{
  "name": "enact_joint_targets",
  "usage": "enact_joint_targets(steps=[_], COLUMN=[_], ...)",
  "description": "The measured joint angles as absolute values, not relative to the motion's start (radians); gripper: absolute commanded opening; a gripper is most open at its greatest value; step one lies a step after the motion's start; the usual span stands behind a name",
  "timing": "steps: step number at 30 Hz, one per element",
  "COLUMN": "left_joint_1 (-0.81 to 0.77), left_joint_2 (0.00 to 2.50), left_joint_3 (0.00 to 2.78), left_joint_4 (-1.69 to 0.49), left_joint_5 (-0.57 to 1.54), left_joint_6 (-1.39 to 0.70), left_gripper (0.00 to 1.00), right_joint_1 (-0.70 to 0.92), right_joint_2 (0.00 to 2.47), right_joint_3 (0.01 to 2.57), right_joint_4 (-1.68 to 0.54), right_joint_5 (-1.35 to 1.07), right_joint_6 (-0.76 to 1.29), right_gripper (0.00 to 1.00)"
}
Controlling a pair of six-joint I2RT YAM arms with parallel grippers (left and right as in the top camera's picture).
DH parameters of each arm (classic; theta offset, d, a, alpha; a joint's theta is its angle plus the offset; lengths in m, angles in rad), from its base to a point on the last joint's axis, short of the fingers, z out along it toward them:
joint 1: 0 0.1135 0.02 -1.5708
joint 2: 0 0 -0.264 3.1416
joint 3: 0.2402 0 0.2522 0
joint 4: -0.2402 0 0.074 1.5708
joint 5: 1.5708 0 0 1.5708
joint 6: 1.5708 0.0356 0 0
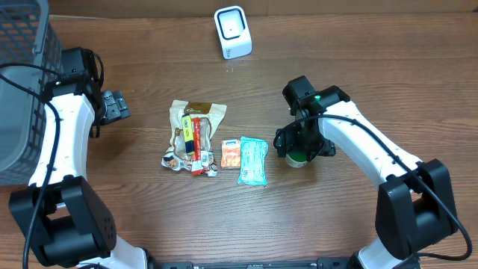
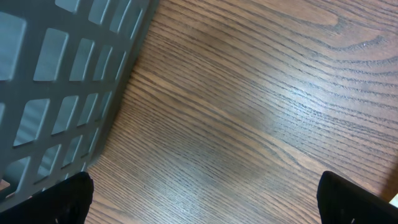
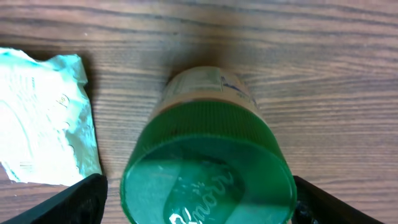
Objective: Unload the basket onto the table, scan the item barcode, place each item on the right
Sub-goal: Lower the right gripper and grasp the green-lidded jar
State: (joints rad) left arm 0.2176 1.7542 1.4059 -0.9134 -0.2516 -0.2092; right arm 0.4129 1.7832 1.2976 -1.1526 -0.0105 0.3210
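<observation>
Right end effector [image 1: 302, 144] released, fingers either side of green-lidded jar [image 3: 205, 168] on desk [image 1: 358, 67], near right of centre. Teal packet [image 1: 252, 161] left of jar, then orange sachet [image 1: 230, 155], snack packs [image 1: 193, 136]. Left end effector [image 2: 202, 205] released, empty, beside grey basket [image 1: 22, 67]. White barcode scanner [image 1: 232, 31] far centre.

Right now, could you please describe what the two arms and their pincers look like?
The left arm and right arm both have smooth white links joined by bulky black joints and black bases, with a thin black cable running along each. A small green light glows near the right arm's wrist. The left pincer and right pincer have black fingers.
</observation>
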Motion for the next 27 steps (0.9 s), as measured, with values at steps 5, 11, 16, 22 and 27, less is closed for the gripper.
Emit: enact_joint_targets(steps=[5, 11, 16, 22, 27], left_joint_1=[0.218, 0.218, 0.218, 0.218, 0.218], left_joint_2=[1.754, 1.754, 1.754, 1.754, 1.754], left_joint_3=[1.406, 1.406, 1.406, 1.406, 1.406], left_joint_4=[-0.913, -0.913, -0.913, -0.913, -0.913], left_joint_5=[-0.252, -0.252, -0.252, -0.252, -0.252], left_joint_6=[-0.209, -0.209, -0.209, -0.209, -0.209], left_gripper=[1.0, 1.0, 1.0, 0.99, 1.0], right_joint_1=[0.413, 0.413, 0.413, 0.413, 0.413], right_joint_2=[1.783, 1.783, 1.783, 1.783, 1.784], right_joint_3=[1.266, 1.218, 1.167, 1.117, 1.116], right_joint_4=[-1.097, -1.039, -0.994, -0.936, -0.934], right_joint_5=[-0.01, -0.01, -0.011, 0.004, 0.015], right_joint_6=[0.317, 0.313, 0.313, 0.31, 0.31], right_gripper=[0.89, 0.88, 0.87, 0.84, 0.84])
